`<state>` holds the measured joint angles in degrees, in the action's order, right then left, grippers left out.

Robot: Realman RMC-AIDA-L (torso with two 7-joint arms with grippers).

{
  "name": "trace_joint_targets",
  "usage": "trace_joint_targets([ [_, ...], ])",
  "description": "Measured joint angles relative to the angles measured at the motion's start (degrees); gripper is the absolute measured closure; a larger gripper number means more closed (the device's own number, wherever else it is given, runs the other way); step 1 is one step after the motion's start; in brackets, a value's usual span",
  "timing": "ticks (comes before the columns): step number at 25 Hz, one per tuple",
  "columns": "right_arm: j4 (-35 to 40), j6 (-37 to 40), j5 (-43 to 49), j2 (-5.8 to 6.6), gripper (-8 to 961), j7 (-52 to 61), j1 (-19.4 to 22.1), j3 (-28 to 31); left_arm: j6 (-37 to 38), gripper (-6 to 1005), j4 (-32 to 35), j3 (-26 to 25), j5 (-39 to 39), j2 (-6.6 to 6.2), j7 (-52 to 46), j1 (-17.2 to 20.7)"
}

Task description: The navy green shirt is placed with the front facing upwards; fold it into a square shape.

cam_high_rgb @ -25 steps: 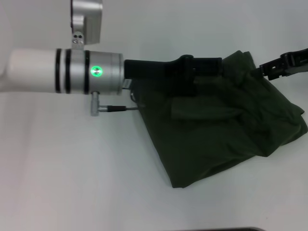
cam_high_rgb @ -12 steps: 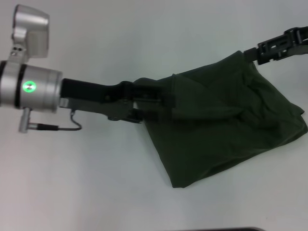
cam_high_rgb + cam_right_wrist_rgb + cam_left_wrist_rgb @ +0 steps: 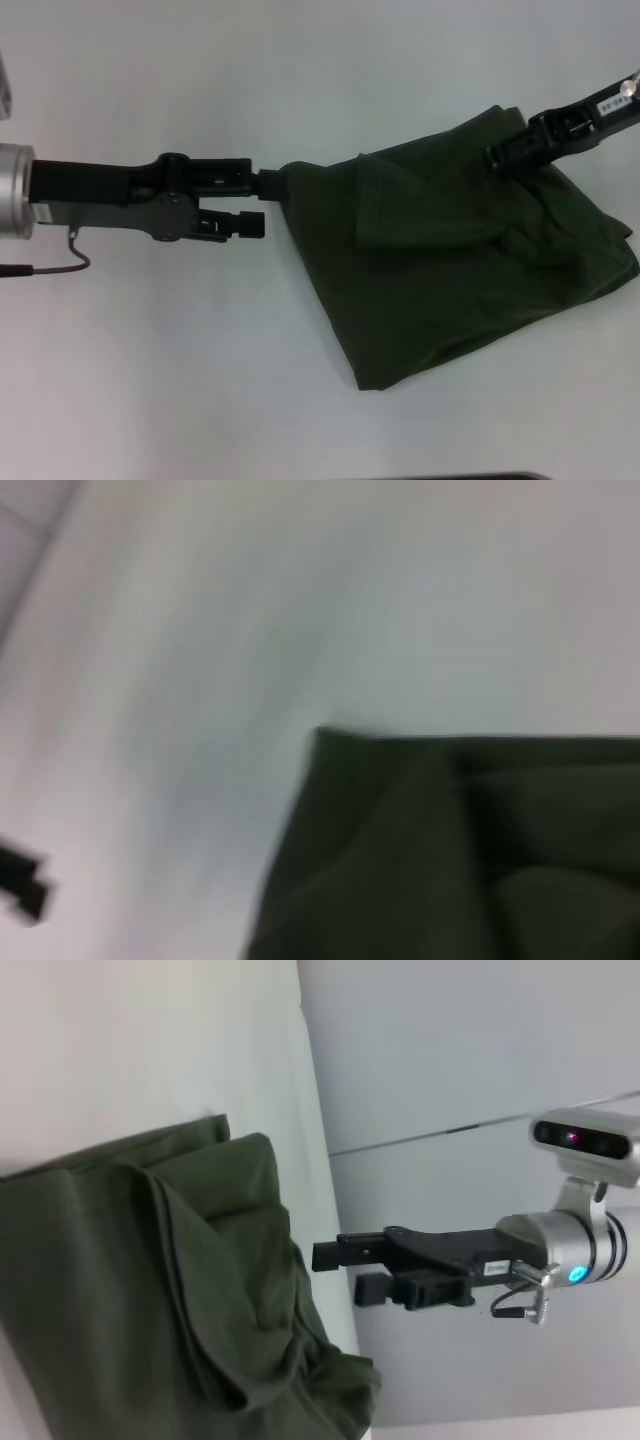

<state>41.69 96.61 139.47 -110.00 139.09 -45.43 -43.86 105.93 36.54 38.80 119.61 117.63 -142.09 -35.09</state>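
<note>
Navy green shirt (image 3: 470, 270), folded and rumpled on white surface (image 3: 200, 380); left gripper (image 3: 262, 203) at its left corner, fingers parted and empty; right gripper (image 3: 497, 156) at its far right edge, fingers parted.

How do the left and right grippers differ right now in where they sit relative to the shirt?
The left gripper sits off the navy green shirt's left corner, over the bare table, one finger at the cloth's edge; the right gripper is above the shirt's far right corner. The left gripper's fingers are spread open with nothing between them; the right's fingers look open in the left wrist view, beyond the cloth. The left arm reaches in level, the right slants in from the far right. Neither holds the shirt.
</note>
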Motion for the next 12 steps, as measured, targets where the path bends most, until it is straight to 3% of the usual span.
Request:
trace_joint_targets([
  [5,0.0,-2.51,0.93,1.33,236,2.95,-0.06,0.67,0.08,114,0.02,-0.6,0.0,0.12,0.49,0.33],
  [12,-1.61,-7.3,2.03,-0.24,236,3.76,0.31,0.18,-0.21,113,0.12,-1.73,0.0,-0.3,0.49,0.3],
])
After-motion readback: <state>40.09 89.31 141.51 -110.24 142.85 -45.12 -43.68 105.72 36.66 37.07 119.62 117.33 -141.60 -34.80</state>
